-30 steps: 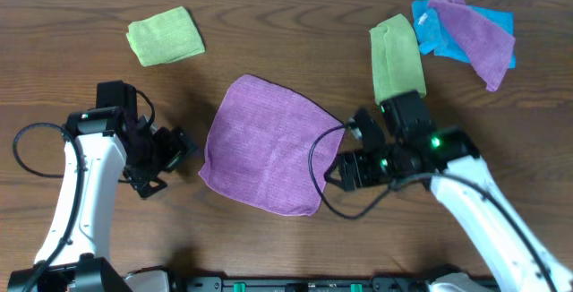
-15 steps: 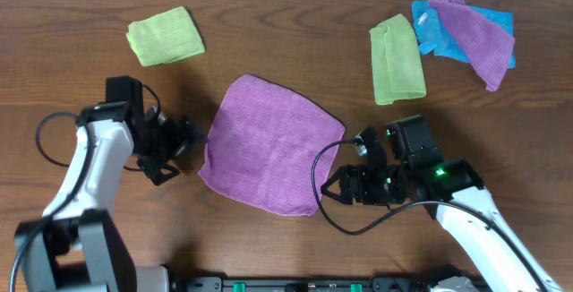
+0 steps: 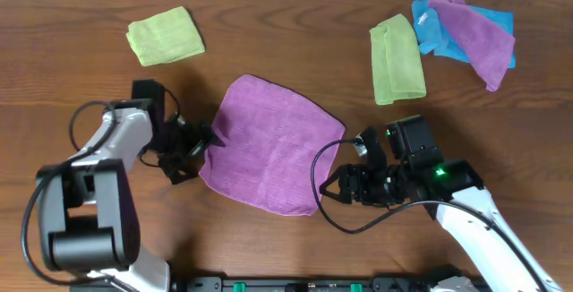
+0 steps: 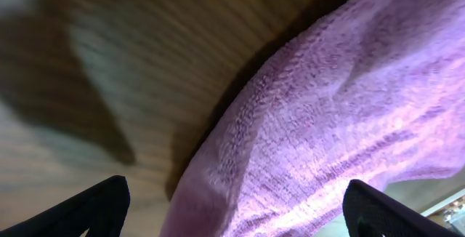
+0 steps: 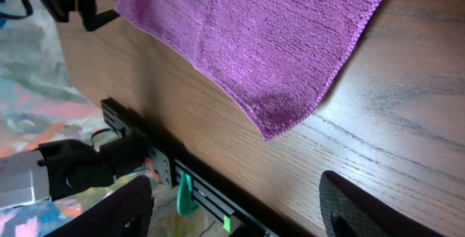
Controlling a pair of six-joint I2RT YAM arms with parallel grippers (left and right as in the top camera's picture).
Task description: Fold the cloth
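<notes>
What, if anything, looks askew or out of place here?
The cloth lies flat but turned diagonally. At the far right, a second purple cloth and a blue cloth sit in a crumpled heap.

Cloth (image 5: pixel 254 41) corner on table (image 5: pixel 407 121), tool (image 5: pixel 234 180) spread wide nearby

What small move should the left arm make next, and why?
Probably ease the left gripper forward and close on the left edge of the cloth. Its jaws stand open, that edge lying just ahead between them in the wrist view, nothing gripped. The right gripper, also open, sits by the near corner, so a two-handed fold looks likely.
</notes>
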